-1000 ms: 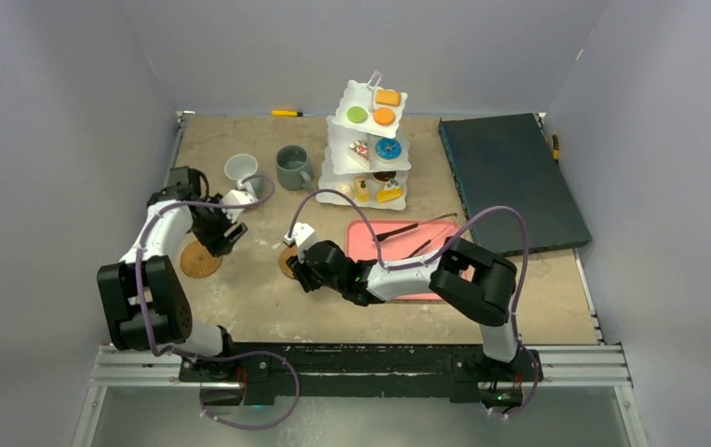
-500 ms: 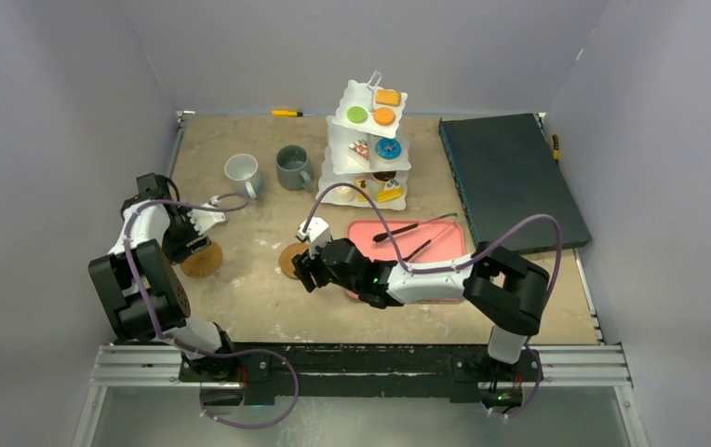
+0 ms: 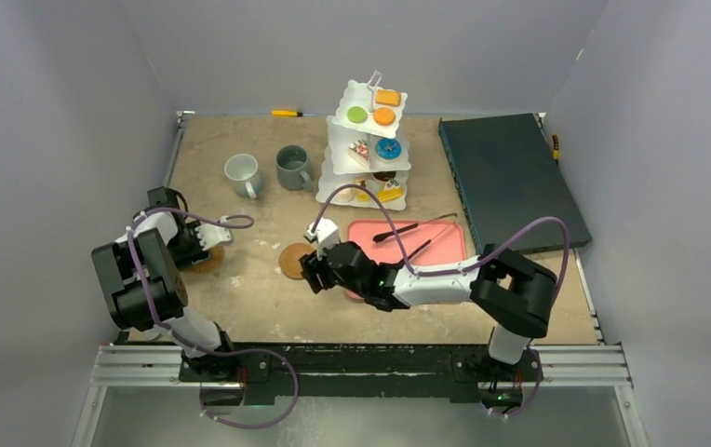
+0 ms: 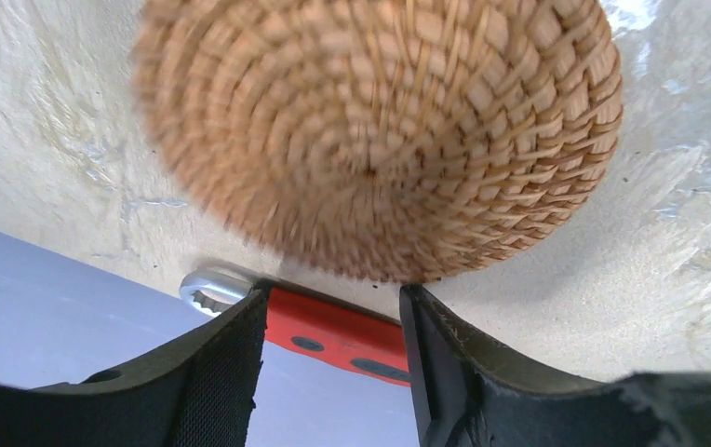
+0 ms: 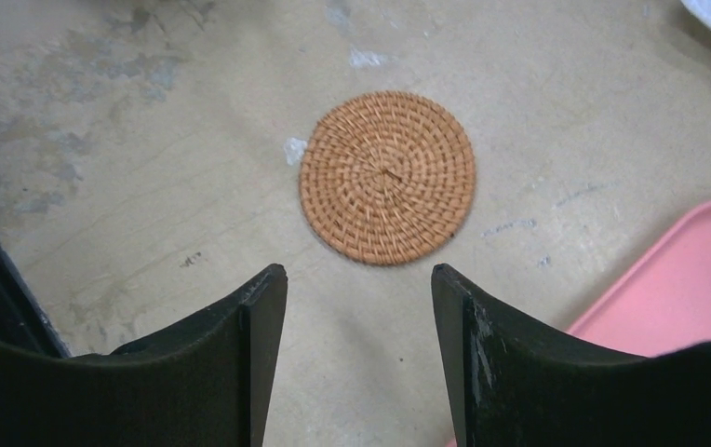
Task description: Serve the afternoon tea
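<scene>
Two round woven coasters lie on the table. The left coaster fills the left wrist view; my left gripper is open and empty at its edge. The right coaster lies just ahead of my right gripper, which is open and empty. The white mug and grey mug stand at the back left. The white three-tier stand holds several toy pastries and donuts.
The pink tray with black tongs lies right of the right coaster. A dark board is at the right. A red-handled wrench lies at the table's left edge, a yellow tool at the back.
My left gripper has swung back from beside the white mug to the left coaster. My right gripper has drawn back off the right coaster, which now lies uncovered.
</scene>
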### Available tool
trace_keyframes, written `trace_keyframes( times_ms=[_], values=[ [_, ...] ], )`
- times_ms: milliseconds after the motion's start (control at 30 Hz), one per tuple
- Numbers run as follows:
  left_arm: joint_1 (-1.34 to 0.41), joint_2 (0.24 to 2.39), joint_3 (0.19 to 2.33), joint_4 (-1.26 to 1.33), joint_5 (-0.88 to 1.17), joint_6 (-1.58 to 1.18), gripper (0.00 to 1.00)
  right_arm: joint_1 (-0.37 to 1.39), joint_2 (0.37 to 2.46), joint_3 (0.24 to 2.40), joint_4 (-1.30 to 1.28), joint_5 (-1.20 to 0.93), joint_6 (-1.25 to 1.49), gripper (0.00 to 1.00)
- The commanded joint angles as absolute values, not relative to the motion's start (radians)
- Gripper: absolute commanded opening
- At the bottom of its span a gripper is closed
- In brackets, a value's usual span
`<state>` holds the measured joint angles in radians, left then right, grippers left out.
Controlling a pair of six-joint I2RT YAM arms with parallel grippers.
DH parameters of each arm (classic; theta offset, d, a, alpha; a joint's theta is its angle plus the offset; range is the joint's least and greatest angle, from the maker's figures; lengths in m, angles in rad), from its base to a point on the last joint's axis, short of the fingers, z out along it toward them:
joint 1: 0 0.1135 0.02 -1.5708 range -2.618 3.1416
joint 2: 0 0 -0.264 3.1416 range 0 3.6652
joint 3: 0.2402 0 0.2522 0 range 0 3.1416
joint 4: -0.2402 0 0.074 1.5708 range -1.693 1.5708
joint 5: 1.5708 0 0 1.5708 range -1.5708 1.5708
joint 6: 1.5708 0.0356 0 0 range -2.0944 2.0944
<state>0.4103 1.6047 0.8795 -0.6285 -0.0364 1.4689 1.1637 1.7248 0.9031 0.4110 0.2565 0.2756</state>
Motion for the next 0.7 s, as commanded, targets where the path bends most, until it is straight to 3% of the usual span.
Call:
trace_keyframes(
  times_ms=[0, 300, 667],
  values=[
    [0.410, 1.654, 0.868, -0.586, 0.012, 1.513, 0.54, 1.141, 1.676, 0.859, 0.406, 0.317, 0.362, 0.60],
    [0.313, 1.615, 0.805, -0.595, 0.077, 1.446, 0.51, 0.987, 1.707, 0.800, 0.389, 0.277, 0.524, 0.56],
    [0.229, 1.596, 0.784, -0.569, 0.146, 1.367, 0.40, 0.977, 1.751, 0.802, 0.310, 0.360, 0.543, 0.45]
  ],
)
